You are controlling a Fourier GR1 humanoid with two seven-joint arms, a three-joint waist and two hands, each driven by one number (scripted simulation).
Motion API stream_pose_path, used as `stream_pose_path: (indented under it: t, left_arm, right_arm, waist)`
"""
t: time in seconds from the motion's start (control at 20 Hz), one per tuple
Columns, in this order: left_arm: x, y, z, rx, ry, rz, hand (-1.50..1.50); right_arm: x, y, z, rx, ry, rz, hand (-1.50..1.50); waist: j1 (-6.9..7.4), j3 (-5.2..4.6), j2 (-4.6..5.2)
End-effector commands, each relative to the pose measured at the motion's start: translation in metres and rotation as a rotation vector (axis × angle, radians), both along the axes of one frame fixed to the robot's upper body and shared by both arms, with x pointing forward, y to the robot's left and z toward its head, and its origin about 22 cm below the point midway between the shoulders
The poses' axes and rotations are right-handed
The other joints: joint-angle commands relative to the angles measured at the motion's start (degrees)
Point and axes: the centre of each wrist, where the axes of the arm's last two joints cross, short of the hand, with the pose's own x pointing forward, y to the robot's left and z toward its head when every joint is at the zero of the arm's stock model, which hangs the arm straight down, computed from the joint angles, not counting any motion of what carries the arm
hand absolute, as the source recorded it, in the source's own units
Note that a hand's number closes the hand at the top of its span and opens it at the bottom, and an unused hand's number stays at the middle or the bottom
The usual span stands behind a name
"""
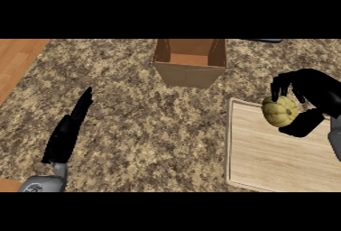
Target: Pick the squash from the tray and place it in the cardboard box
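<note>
A yellow ribbed squash (279, 111) is held over the far left corner of the pale wooden tray (266, 158). My right hand (313, 92) is shut on it, fingers curled over its top and thumb below it at the right. The open cardboard box (191, 62) stands at the far middle of the counter, up and to the left of the squash, with nothing seen inside. My left hand (68, 131) rests open at the left, fingers straight and pointing away, far from both box and tray.
The speckled granite counter (146, 126) spans the view. A wooden floor strip (16, 58) shows at the far left. A dark object (266, 40) peeks in at the top edge, right of the box.
</note>
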Motion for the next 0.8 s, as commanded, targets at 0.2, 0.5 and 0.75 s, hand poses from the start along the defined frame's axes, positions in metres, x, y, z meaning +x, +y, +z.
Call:
stream_pose_path:
  t: [0.2, 0.5, 0.75]
  left_arm:
    - [0.009, -0.014, 0.005, 0.0, -0.018, -0.051, 0.0]
    - [0.01, -0.012, -0.001, 0.005, -0.001, -0.008, 0.0]
    - [0.01, -0.006, 0.003, 0.015, -0.002, 0.006, 0.0]
  right_arm:
    - [0.037, -0.006, 0.045, -0.093, -0.209, 0.297, 1.5]
    - [0.071, -0.008, 0.051, 0.179, -0.272, 0.469, 1.5]
    - [0.093, -0.01, 0.066, 0.434, -0.278, 0.629, 1.5]
  waist:
    - [0.88, 0.18, 0.95]
    - [-0.15, 0.07, 0.48]
    - [-0.94, -0.05, -0.23]
